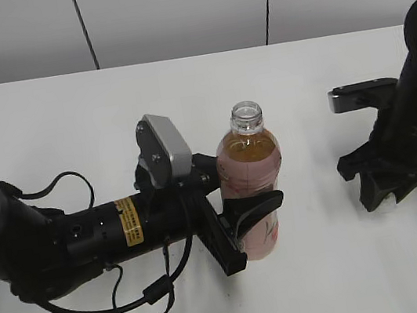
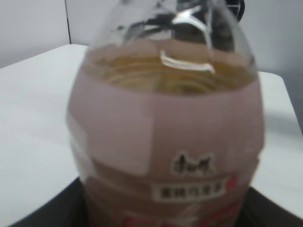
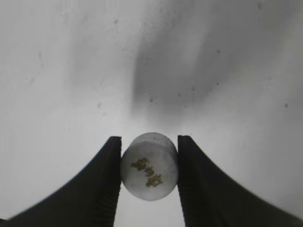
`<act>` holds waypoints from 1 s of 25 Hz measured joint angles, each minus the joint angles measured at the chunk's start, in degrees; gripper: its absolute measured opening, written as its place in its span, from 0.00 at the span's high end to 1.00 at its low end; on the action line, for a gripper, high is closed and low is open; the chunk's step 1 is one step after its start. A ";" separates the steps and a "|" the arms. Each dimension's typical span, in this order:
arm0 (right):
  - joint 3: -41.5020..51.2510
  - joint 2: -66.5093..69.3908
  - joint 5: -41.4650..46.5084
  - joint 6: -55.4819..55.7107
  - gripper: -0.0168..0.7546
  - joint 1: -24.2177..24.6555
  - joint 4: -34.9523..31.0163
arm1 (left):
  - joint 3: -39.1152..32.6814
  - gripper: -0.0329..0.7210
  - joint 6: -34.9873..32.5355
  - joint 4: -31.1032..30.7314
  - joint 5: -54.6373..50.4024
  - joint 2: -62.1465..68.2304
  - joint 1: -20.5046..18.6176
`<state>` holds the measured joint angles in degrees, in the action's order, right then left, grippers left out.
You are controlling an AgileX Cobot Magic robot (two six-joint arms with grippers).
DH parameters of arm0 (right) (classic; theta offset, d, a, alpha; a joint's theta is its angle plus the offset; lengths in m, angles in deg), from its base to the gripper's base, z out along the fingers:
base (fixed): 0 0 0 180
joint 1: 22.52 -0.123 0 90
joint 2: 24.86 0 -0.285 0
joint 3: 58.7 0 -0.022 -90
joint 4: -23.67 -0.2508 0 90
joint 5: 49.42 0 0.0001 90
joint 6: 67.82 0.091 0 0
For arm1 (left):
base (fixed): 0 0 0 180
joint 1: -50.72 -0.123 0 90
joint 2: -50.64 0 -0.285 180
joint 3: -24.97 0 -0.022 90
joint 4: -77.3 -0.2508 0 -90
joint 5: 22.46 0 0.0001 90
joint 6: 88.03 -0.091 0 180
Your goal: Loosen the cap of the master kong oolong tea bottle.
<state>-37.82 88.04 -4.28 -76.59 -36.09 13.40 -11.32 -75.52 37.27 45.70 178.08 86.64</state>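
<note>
The master kong oolong tea bottle [image 1: 248, 158] stands upright mid-table, amber tea inside, pink label, its neck open with no cap on it. My left gripper [image 1: 258, 210] is shut on the bottle's lower body from the left. The bottle fills the left wrist view [image 2: 165, 132], with dark jaws at the bottom corners. My right gripper [image 1: 379, 197] points down at the table on the right, away from the bottle. In the right wrist view the gripper [image 3: 150, 140] is shut on the small round white cap [image 3: 149, 168], which has a dark mark on top.
The white table [image 1: 45, 127] runs back to a grey panelled wall. My left arm and its looping cables [image 1: 136, 299] lie across the front left. Bare tabletop lies between the bottle and my right arm.
</note>
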 joint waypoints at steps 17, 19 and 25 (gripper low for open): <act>0.00 5.23 -4.55 -4.01 0.35 0.00 -0.60 | 0.00 0.45 0.00 -0.06 0.00 0.00 0.00; 0.00 5.23 -4.55 -4.08 0.31 0.00 -0.60 | 0.00 0.45 0.00 -0.06 0.00 0.00 0.00; 0.00 5.23 -4.55 -4.13 0.28 0.00 -1.03 | 0.00 0.45 0.00 -0.06 0.00 0.00 0.00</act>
<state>-37.82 93.26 -8.83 -80.72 -36.09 12.36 -11.32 -75.52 37.21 45.70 178.08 86.64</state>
